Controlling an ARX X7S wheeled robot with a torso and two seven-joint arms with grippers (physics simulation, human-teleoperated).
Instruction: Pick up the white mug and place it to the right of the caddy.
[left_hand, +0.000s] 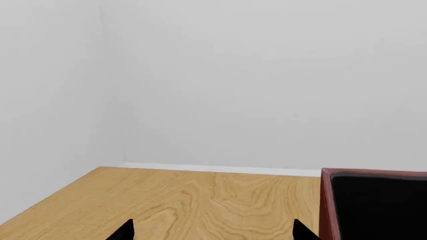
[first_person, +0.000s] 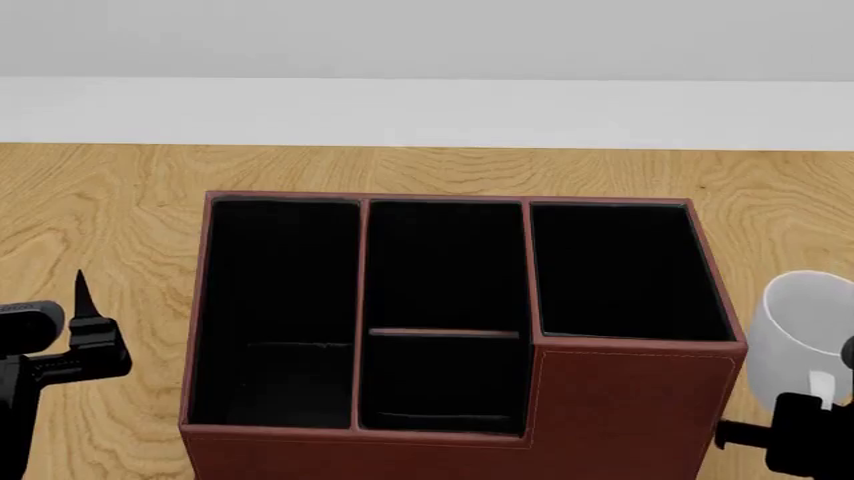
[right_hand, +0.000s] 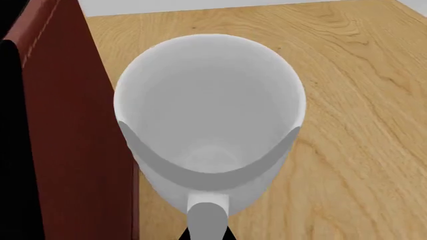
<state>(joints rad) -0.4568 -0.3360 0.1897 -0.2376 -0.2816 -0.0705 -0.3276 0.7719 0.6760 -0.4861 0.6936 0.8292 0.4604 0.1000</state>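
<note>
The tall glossy white ceramic mug (first_person: 801, 335) is plain, with no pattern, and it has a smooth rounded rim. In the head view it stands at the right edge of the picture, just beside the right wall of the large reddish-brown leather-look caddy (first_person: 627, 395), and its lower part is hidden behind the black right hand (first_person: 801, 440). The caddy has four black-lined compartments and a light stitching along its upper edges, and it rests on the light wooden worktop (first_person: 107, 200).

The right wrist view shows what the head view does not: the inside of the mug (right_hand: 210, 110), which is white and empty, with a soft grey shadow on the near inner wall. The loop handle (right_hand: 207, 217) points toward this camera, and two dark tips of the right hand (right_hand: 207, 234) appear on both sides of the handle at the picture edge. They seem to be closed on the handle, but so little of them is visible that I cannot tell it for sure. I also cannot tell if the mug touches the worktop (right_hand: 360, 125) or is lifted a little. The caddy wall (right_hand: 73, 130) is very near the mug here.

The left wrist view shows two black tips of the left hand (left_hand: 213, 231) set wide apart, with nothing between them, over bare wood (left_hand: 187, 200). One corner of the caddy (left_hand: 327, 205) and a white room wall (left_hand: 253, 80) are visible there.
</note>
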